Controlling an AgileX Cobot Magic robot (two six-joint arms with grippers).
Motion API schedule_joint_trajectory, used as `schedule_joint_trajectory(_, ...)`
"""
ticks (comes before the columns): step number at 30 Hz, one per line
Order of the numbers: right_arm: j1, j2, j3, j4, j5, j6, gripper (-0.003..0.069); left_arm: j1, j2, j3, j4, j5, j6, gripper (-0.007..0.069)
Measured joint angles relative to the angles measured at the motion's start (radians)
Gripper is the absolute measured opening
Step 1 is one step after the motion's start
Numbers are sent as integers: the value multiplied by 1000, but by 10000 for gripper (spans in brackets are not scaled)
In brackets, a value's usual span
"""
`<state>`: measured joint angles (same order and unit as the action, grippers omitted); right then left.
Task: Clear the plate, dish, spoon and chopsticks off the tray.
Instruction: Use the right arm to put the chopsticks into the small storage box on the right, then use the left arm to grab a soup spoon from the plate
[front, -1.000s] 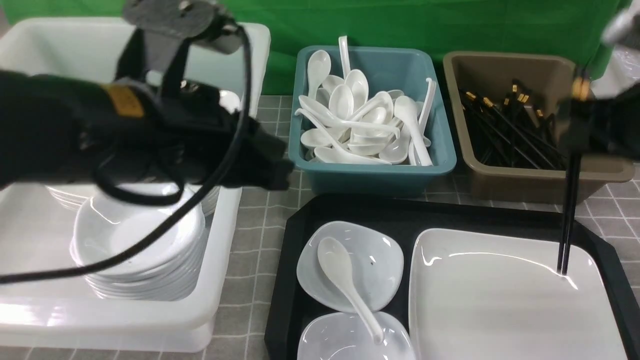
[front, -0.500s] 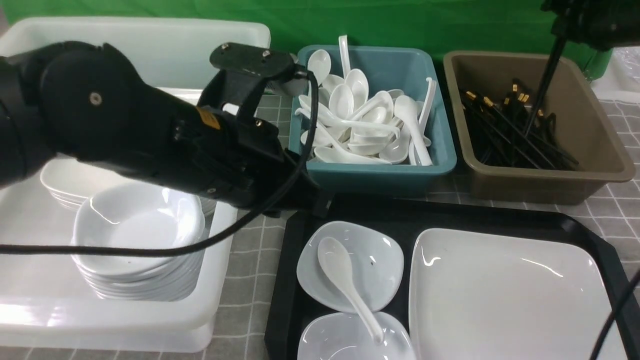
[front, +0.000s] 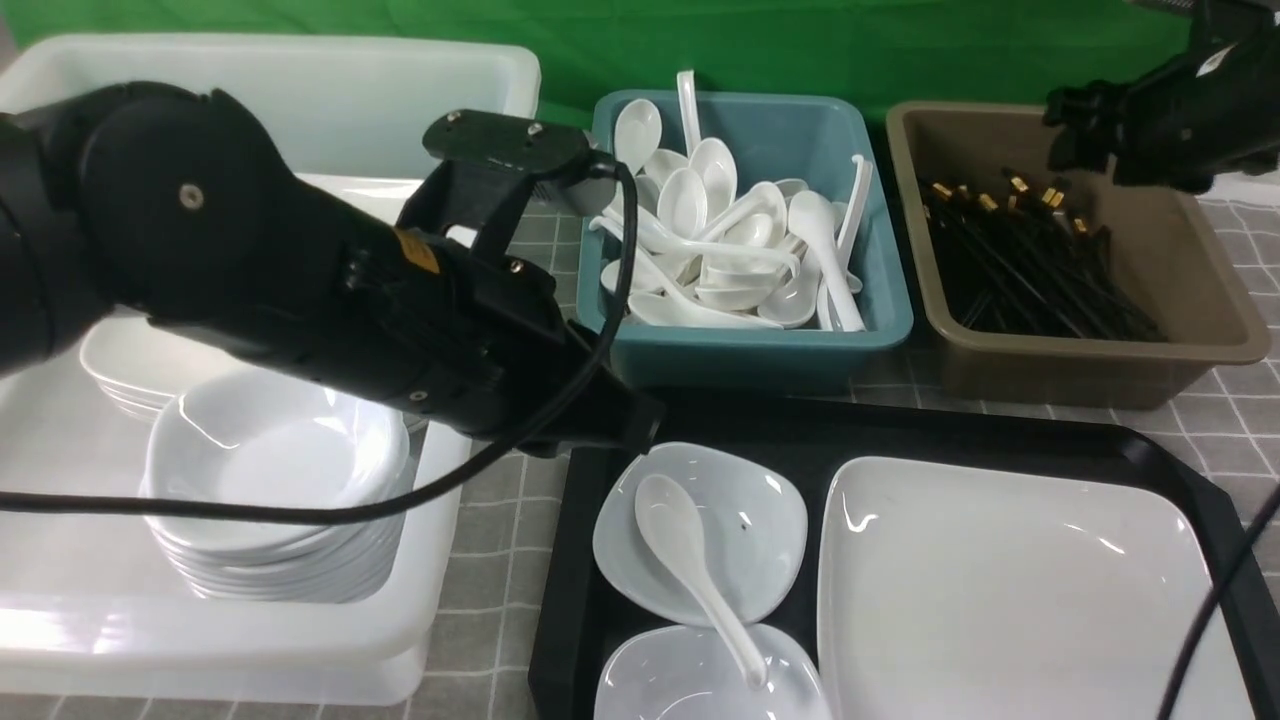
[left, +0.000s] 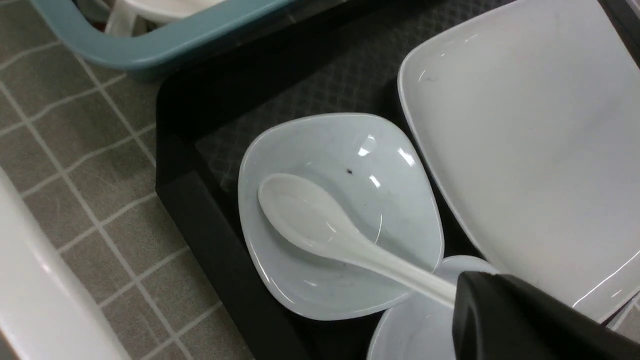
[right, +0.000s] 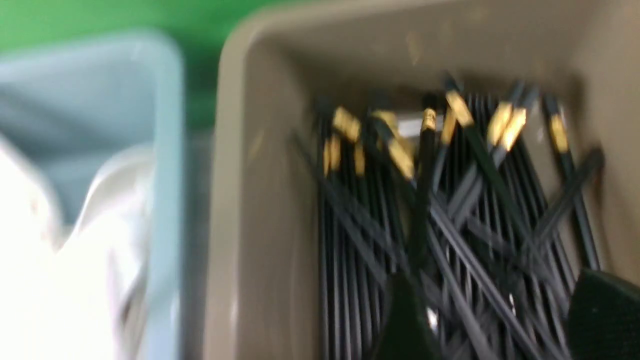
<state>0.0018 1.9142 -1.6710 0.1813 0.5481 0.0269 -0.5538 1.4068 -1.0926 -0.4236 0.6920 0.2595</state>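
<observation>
The left gripper (front: 628, 418) hangs over the far left corner of the tray (front: 760, 425), just above the small dish (front: 745, 525); its fingers (left: 525, 320) are clenched together with nothing between them. The spoon (front: 690, 560) lies with its bowl in that dish and its handle reaching over the rim of a second small dish (front: 680, 685) nearer the robot. Beside both dishes, the plate (front: 1010, 590) sits flat on the right part of the tray.

The right gripper (front: 1075, 125) hovers above the brown tub (front: 1090, 370) on the desk (front: 500, 530) – its fingers (right: 605, 315) are spread apart and grasp nothing. Under it the chopsticks (front: 1040, 265) lie heaped in the tub, black with gold caps; the blur hides which pair is which.
</observation>
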Motion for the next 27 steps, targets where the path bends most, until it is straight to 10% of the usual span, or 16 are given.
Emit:
schedule_joint_trajectory(2,1,-61,0,1,111,-51,333,0,0,0,0,0,-19,1)
schedule_joint_trajectory(3,13,-144,-2,1,233,-105,173,0,0,0,0,1,-43,1)
schedule_joint_trajectory(7,43,-271,3,2,411,-136,46,0,9,-10,2,25,-115,1)
schedule_joint_trajectory(18,109,-684,240,7,481,-150,28,-220,297,-352,330,336,-605,16)
schedule_joint_trajectory(27,111,-865,392,4,414,-150,28,-247,586,-528,346,465,-794,291)
